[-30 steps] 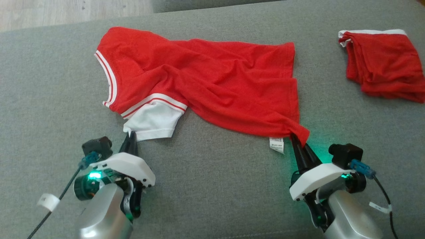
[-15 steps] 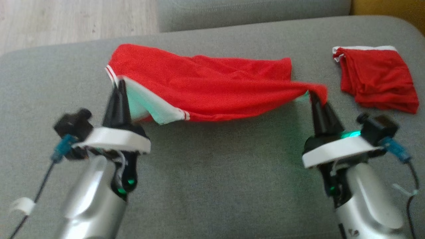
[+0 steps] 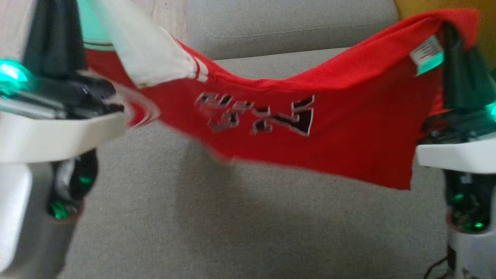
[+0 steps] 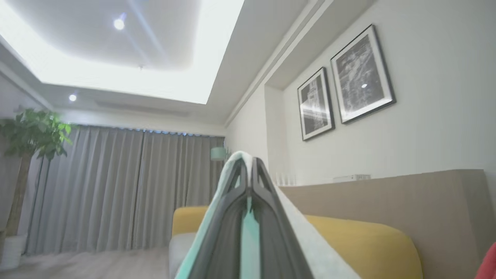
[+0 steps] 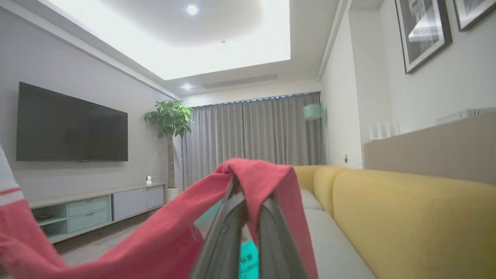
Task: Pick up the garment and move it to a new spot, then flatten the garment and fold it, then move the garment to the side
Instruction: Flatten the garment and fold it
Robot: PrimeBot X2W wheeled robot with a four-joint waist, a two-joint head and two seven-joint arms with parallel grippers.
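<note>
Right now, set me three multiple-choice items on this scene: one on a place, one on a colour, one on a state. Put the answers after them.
1. Where is the red mesh jersey relative to the grey sofa cushion?
A. Flat on it
B. Strung above it between the two grippers
C. Tucked under it

2. What colour is the short sleeve that the left gripper pinches?
A. White
B. Blue
C. Black

3. How is the right gripper?
A. Wide open
B. Shut on the jersey's red corner
C. Shut on nothing

Answers: 1 B, its top edge sags from one gripper to the other; 2 A, white cloth is clamped in it; 3 B, red cloth is clamped in it and drapes over.
</note>
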